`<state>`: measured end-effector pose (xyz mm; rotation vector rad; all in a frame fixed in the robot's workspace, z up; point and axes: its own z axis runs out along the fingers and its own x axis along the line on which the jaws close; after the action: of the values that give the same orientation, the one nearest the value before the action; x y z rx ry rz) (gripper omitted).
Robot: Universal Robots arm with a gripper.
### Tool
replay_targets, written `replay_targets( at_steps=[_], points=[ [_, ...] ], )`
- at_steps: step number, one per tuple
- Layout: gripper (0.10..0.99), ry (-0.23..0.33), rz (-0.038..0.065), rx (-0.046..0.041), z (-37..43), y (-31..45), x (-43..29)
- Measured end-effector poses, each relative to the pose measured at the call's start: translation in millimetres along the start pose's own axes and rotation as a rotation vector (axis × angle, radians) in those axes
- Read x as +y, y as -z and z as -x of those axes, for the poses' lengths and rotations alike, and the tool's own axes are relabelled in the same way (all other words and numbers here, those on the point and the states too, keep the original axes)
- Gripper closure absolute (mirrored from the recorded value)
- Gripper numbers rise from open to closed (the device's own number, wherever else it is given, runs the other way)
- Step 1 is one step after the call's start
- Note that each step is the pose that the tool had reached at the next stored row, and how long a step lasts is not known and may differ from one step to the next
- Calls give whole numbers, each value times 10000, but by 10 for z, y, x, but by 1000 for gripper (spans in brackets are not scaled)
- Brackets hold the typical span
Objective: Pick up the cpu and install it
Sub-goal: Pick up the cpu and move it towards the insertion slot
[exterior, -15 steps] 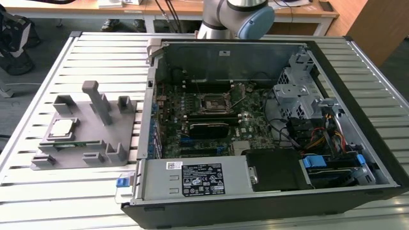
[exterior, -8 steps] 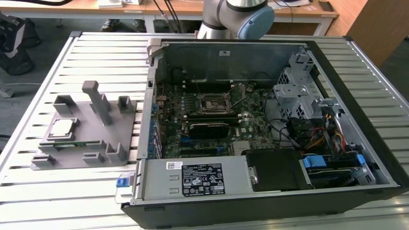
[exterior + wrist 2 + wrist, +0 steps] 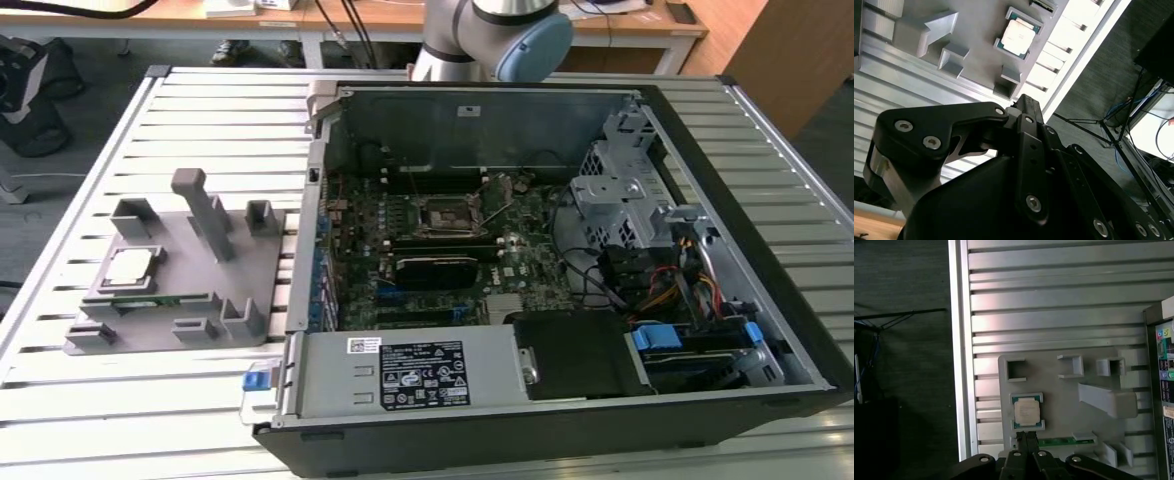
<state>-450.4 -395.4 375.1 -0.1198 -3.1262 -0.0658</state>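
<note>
The slatted aluminium table (image 3: 80,400) carries the whole scene, and your reference on it is the grey fixture plate (image 3: 180,278). The opened computer case (image 3: 534,445) lies just beside the fixture on the exterior view's right. Its motherboard (image 3: 360,215) faces up, and the black-framed CPU socket (image 3: 443,212) sits bare, well apart from the fixture. The robot arm (image 3: 494,35) rises at the table's back edge, also well apart from the fixture. Your gripper (image 3: 1027,436) hangs above the fixture, clear of it, fingers pressed together with nothing between them. In the first wrist view its tips line up over the fixture's edge where the thin green circuit strip (image 3: 1064,442) lies in its slot. The cpu (image 3: 1027,412), silvery plate up, rests flat in its square nest on the fixture, just beside that strip and untouched. By the look of it you are in the approach stage of the pick: nothing is lifted and the socket holds no chip. As far as these views allow a judgement, the grasp calls for the fingers to part wider than the chip. They would then need to centre over the nest and come down squarely, so the pads meet the chip's thin rim rather than the nest's raised walls or the strip alongside.
</note>
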Motion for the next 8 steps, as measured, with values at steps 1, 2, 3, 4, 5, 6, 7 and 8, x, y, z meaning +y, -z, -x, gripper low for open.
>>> replay_targets(
  at_steps=[1, 2, 3, 4, 5, 6, 7, 8],
  points=[
    [980, -2, -3, 37, -1, -7, -2],
    [980, -2, -5, 59, 0, -12, -7],
    [980, -2, -7, 66, 0, -16, -9],
    [980, -4, -9, 71, -1, -23, -9],
    [980, -5, -13, 86, -1, -34, -9],
    [980, -5, -17, 94, 0, -46, -10],
    [980, -5, -16, 94, 0, -60, -13],
    [980, -3, -7, 95, 2, -72, -17]
  ],
)
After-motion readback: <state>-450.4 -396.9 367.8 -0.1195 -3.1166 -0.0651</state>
